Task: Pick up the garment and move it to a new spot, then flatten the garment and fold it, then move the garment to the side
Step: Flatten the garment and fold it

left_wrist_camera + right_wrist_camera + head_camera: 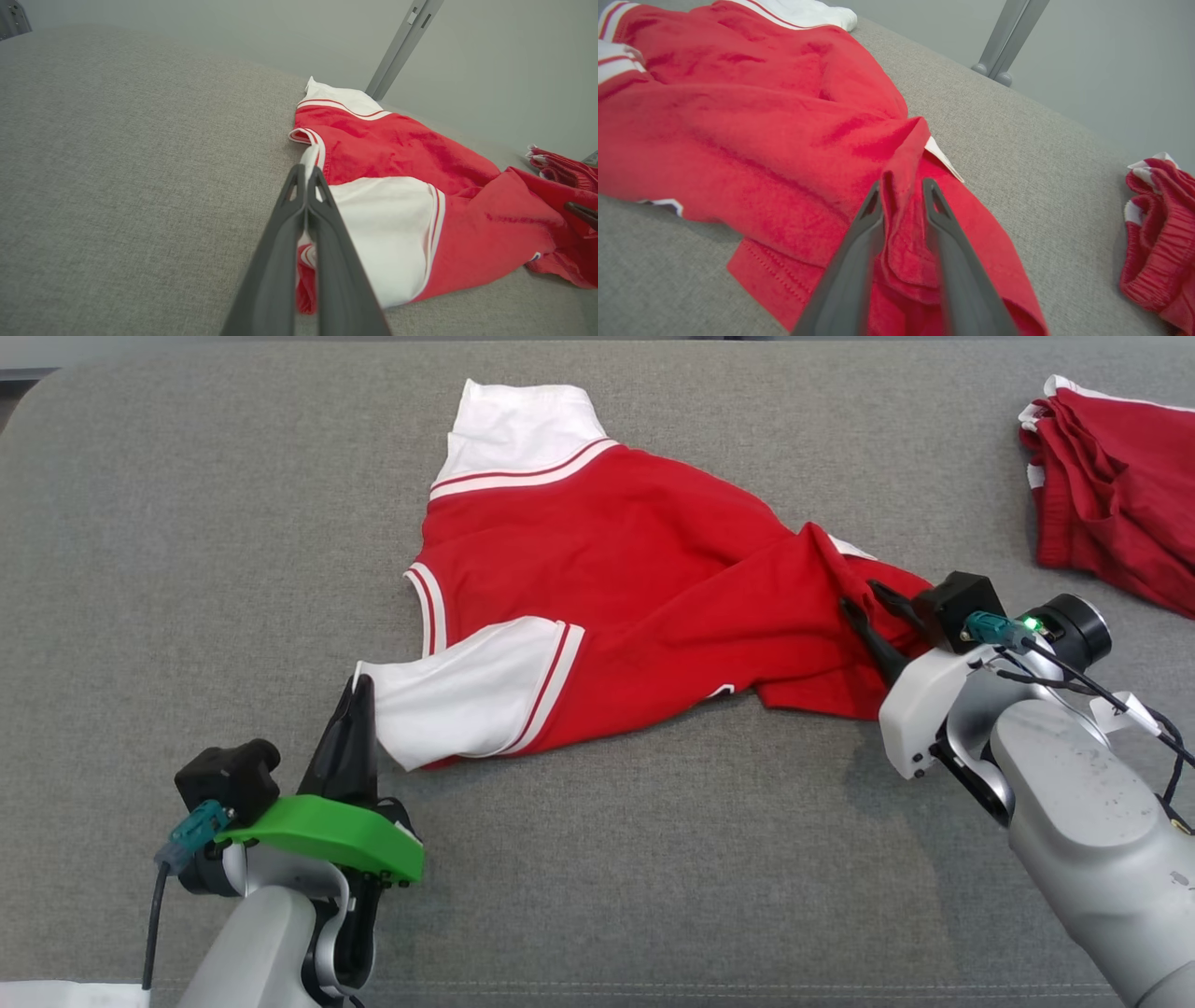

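- Head view showed a broad grey woven-fabric surface (pixel 187 569) running from the near edge to the far edge, with a rounded far-left corner.
- A red cloth garment with white sleeves (pixel 616 569) lay rumpled across the middle of the surface. One white sleeve pointed toward the far edge and the other toward the near-left, while the red body was bunched in folds toward the right.
- A pale grey right arm (pixel 1074 803) stretched from the near-right corner, with the right gripper (pixel 861 595) low at the garment's right end.
- In the right wrist view its two dark fingers (pixel 859 242) stood a narrow way apart, and a raised fold of red cloth was between them, not yet pinched.
- A second, darker red crumpled garment with white trim (pixel 1120 495) lay near the far-right corner, well apart from the first.
- The left arm, with a bright green wrist cover (pixel 327 835), rose from the near-left edge. The left gripper (pixel 359 686) sat at the outer corner of the nearer white sleeve.
- In the left wrist view its fingers (pixel 280 242) were pressed together, with the sleeve's white edge caught between the tips.
- A grey metal post (pixel 1008 37) stood beyond the far edge.
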